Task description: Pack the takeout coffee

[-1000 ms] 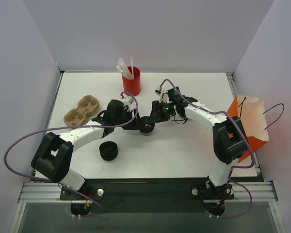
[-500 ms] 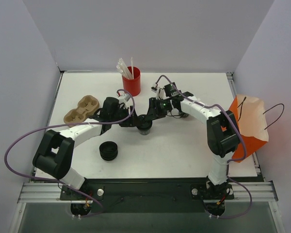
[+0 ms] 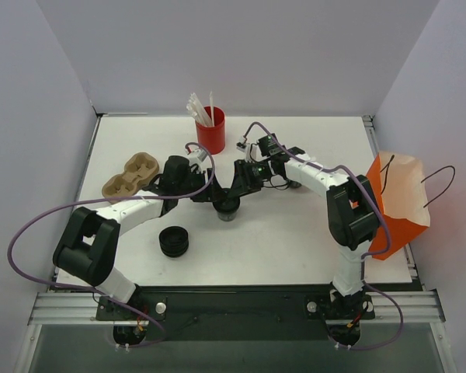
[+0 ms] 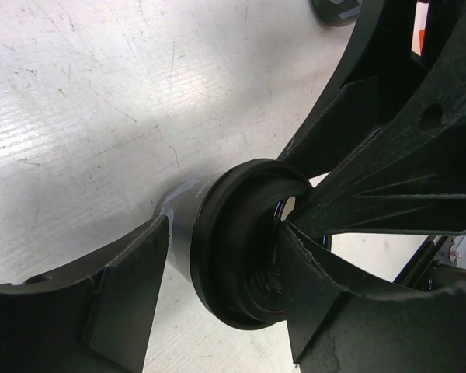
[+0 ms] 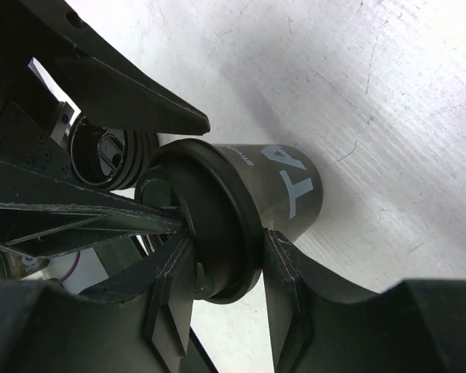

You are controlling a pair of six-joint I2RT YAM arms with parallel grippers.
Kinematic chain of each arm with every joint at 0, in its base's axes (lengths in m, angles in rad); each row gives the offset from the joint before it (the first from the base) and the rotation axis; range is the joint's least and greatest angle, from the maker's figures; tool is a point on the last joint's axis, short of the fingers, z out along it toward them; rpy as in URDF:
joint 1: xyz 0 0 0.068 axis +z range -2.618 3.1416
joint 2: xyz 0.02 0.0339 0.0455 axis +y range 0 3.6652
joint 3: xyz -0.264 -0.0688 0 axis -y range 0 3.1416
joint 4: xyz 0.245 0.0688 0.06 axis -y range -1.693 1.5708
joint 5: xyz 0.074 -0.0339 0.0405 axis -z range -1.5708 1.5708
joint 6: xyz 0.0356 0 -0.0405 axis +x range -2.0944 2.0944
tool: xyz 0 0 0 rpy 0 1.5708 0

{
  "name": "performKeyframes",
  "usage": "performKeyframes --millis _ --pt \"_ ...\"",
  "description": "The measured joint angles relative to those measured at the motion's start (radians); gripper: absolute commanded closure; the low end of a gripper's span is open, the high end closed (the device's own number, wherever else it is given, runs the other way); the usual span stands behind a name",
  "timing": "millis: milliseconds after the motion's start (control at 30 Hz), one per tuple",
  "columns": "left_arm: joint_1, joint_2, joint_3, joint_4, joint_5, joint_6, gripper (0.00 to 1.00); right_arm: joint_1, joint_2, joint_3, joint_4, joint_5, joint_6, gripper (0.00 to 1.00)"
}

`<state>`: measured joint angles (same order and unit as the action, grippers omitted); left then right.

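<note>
Right pincer (image 5: 225, 252) pinches the round lid (image 5: 206, 198) of the black, white-lettered cup (image 5: 287, 186), left pincer (image 4: 221, 245) part open around it.

Coffee cup (image 3: 228, 211) sits mostly hidden (overhead view).

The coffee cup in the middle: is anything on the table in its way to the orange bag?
Possibly: a dark object, perhaps another cup, sits half hidden under the right arm, roughly between the coffee cup and the orange bag. Nothing else visible blocks that way.
</note>
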<state>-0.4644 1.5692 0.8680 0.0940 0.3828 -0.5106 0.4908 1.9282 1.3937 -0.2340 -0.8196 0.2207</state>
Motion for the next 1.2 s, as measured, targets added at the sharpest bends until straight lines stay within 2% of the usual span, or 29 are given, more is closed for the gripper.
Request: performKeyframes --millis 233,333,467,667,1033,1200 --pt "0.002 -0.010 -0.020 0.018 0.005 0.001 0.35 0.002 0.000 0.002 -0.004 0.000 -0.006 0.69" --pt "0.001 -0.052 -0.083 0.059 0.005 -0.006 0.36 0.004 0.000 0.002 -0.009 -0.001 -0.005 0.64" --pt "-0.006 -0.074 -0.124 0.104 -0.005 -0.016 0.39 0.008 0.000 0.002 -0.014 -0.003 -0.002 0.51" --pt "-0.013 -0.064 -0.131 0.142 -0.020 -0.040 0.40 0.000 0.000 0.002 -0.024 0.002 0.035 0.43" --pt "-0.021 -0.045 -0.171 0.256 -0.041 -0.082 0.41 -0.054 -0.103 -0.036 0.006 0.005 0.122 0.43" --pt "-0.024 -0.045 -0.189 0.289 -0.049 -0.092 0.41 -0.077 -0.173 -0.112 0.058 0.026 0.164 0.52"
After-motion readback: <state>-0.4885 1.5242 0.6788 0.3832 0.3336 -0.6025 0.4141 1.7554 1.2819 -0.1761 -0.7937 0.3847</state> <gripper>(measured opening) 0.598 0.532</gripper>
